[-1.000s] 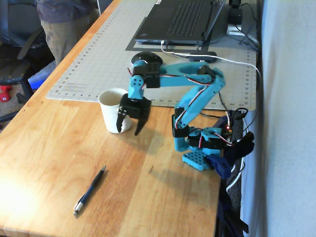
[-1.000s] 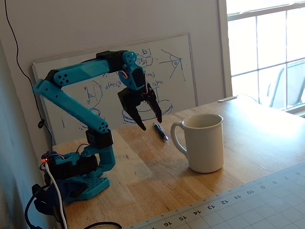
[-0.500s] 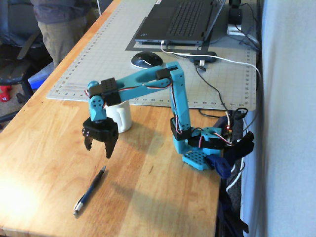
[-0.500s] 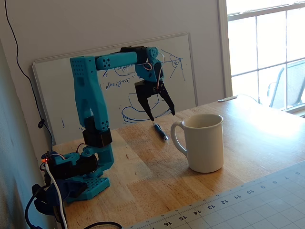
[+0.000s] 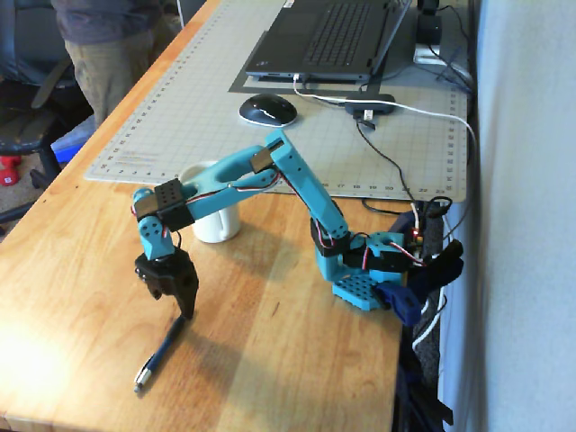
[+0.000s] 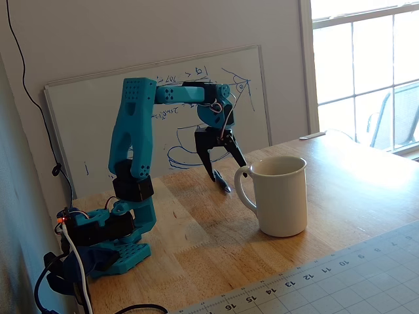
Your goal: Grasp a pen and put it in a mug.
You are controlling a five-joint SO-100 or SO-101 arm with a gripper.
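Note:
The slim dark pen (image 5: 158, 354) lies flat on the wooden table, its silvery end toward the front edge; in the other fixed view the pen (image 6: 223, 182) lies behind the mug's handle. My gripper (image 5: 173, 302) points down over the pen's far end, open, with its black fingers astride that end and low over the wood. From the side, the gripper (image 6: 226, 171) shows both fingers spread apart. The cream-white mug (image 6: 282, 195) stands upright, apart from the gripper; the arm partly hides the mug (image 5: 216, 224) from above.
A grey cutting mat (image 5: 216, 81) carries a laptop (image 5: 324, 36) and a black mouse (image 5: 267, 109). Cables (image 5: 396, 112) run to the arm's base (image 5: 369, 270). A whiteboard (image 6: 85, 124) leans on the wall. A person (image 5: 103, 45) stands beyond the table's left edge.
The arm has swung from beside the mug out toward the pen and come down. The gripper has stayed open and now sits over the pen's far end.

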